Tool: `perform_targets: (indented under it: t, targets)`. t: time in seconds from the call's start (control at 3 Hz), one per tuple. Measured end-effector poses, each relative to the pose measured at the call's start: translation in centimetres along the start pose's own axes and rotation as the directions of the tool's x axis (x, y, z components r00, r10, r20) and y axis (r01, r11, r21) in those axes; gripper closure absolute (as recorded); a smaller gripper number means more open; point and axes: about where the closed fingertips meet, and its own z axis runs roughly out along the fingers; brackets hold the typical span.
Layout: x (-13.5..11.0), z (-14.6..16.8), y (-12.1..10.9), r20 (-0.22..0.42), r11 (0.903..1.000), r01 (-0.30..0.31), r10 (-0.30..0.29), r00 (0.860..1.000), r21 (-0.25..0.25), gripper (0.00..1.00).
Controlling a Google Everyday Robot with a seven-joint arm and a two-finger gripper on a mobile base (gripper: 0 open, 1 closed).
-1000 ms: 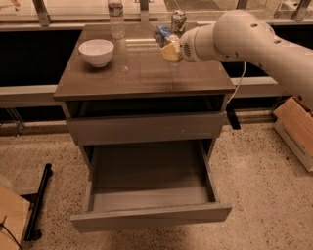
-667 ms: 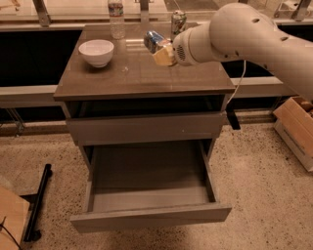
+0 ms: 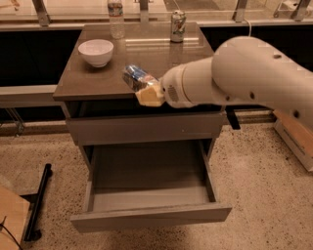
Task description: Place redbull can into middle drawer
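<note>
Claw [image 3: 145, 90] grips the tilted redbull can [image 3: 133, 76] — middle drawer [image 3: 151, 215] open below.

You see a brown counter [image 3: 93, 80] standing on a speckled beige floor [image 3: 264, 195]. Behind its back edge, a dark wall panel [image 3: 29, 58] runs under a pale ledge [image 3: 73, 22] with metal posts [image 3: 41, 12]. A black bar [image 3: 38, 205] lies on the floor off its front-left corner. A cardboard box [image 3: 293, 139] sits beyond its right edge. Your pincer [image 3: 146, 90], clamped on the redbull can [image 3: 136, 76], hangs over the front edge.
</note>
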Motion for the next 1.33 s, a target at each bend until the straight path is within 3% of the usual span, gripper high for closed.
perform_targets:
  t: [0.33,0.67,1.0,1.33]
  targets:
    - [4.6,0.5,5.8,-0.014,0.9929,-0.07,0.069,0.998,-0.097,1.0]
    - [10.3,2.5,8.3,-0.058,0.9706,-0.201,0.195,0.979,-0.132,1.0]
    - [14.7,5.1,6.7,-0.079,0.9501,-0.289,0.281,0.957,-0.119,1.0]
    - [18.5,7.3,3.6,-0.103,0.9318,-0.347,0.336,0.936,-0.108,1.0]
